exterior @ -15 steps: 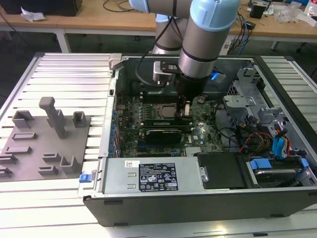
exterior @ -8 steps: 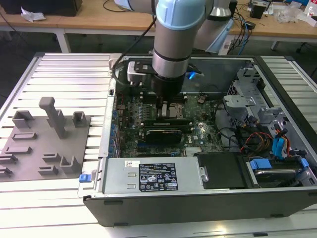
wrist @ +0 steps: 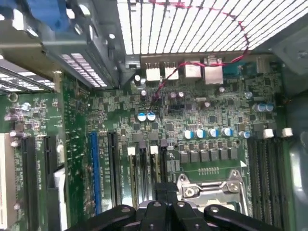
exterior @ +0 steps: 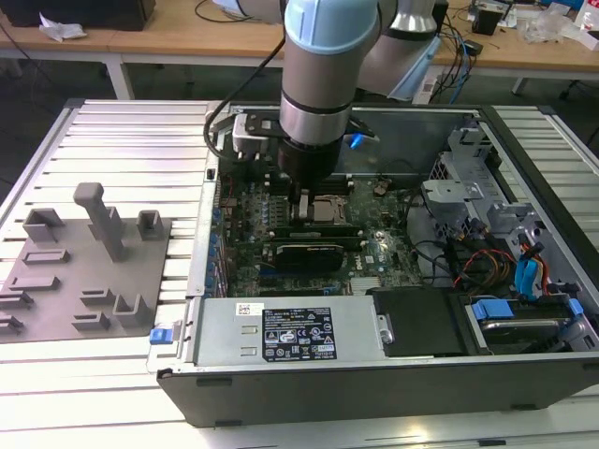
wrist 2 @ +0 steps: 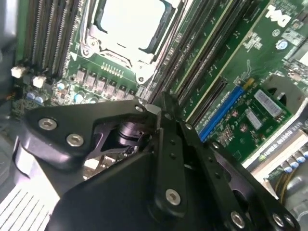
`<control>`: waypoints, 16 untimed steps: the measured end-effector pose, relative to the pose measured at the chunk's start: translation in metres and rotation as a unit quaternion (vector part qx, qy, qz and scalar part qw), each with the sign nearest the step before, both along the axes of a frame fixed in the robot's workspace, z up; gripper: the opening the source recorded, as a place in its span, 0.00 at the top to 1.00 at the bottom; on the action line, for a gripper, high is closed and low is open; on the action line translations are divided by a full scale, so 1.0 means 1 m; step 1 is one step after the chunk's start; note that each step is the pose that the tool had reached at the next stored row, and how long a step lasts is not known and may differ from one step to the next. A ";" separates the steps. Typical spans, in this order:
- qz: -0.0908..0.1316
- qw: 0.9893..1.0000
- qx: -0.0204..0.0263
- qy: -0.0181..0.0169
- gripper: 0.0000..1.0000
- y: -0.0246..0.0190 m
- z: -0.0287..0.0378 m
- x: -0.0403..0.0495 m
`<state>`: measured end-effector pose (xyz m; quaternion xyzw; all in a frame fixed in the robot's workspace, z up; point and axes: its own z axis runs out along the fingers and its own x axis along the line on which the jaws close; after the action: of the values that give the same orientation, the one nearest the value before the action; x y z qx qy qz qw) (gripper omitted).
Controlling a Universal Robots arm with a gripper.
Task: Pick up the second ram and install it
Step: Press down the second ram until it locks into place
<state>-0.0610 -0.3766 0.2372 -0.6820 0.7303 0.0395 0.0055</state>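
Inside the open computer case (exterior: pixel 524 178), the gripper (exterior: pixel 304 210) stands low over the motherboard (wrist: pixel 202 115), just at 12 o'clock of the black card (exterior: pixel 304 253) in the exterior view. The grey fixture plate (exterior: pixel 84 271) lies well apart at 9 o'clock. In both wrist views its fingertips (wrist 2: pixel 161 108) are drawn narrow, almost together, above the memory slots (wrist: pixel 144 168) beside the CPU socket (wrist 2: pixel 127 24). Whether the second ram sits under them I cannot tell.
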 end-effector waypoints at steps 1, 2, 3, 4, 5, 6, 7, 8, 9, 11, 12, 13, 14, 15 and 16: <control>0.000 1.000 0.001 0.000 0.89 0.0000 0.0008 0.0042; 0.000 1.000 0.001 0.001 0.89 0.0000 0.0011 0.0074; 0.000 1.000 0.001 0.001 0.89 0.0000 0.0016 0.0102; 0.000 1.000 0.002 0.002 0.89 0.0000 0.0030 0.0160; 0.000 1.000 0.002 0.002 0.89 0.0000 0.0054 0.0196; 0.000 1.000 0.002 0.002 0.89 0.0000 0.0076 0.0208; 0.000 1.000 0.002 0.002 0.89 0.0000 0.0107 0.0216; 0.000 1.000 0.002 0.002 0.89 0.0000 0.0152 0.0222; 0.000 1.000 0.002 0.002 0.89 0.0002 0.0225 0.0237; 0.000 1.000 0.002 0.002 0.89 0.0004 0.0342 0.0250; 0.000 1.000 0.002 0.002 0.89 0.0004 0.0363 0.0252; 0.000 1.000 0.002 0.002 0.89 0.0005 0.0389 0.0253; 0.000 1.000 0.002 0.002 0.89 0.0005 0.0408 0.0254; 0.000 1.000 0.002 0.002 0.89 0.0005 0.0416 0.0254; 0.000 1.000 0.002 0.002 0.89 0.0005 0.0417 0.0254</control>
<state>-0.0355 -0.3761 0.2789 -0.6819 0.7302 0.0421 0.0053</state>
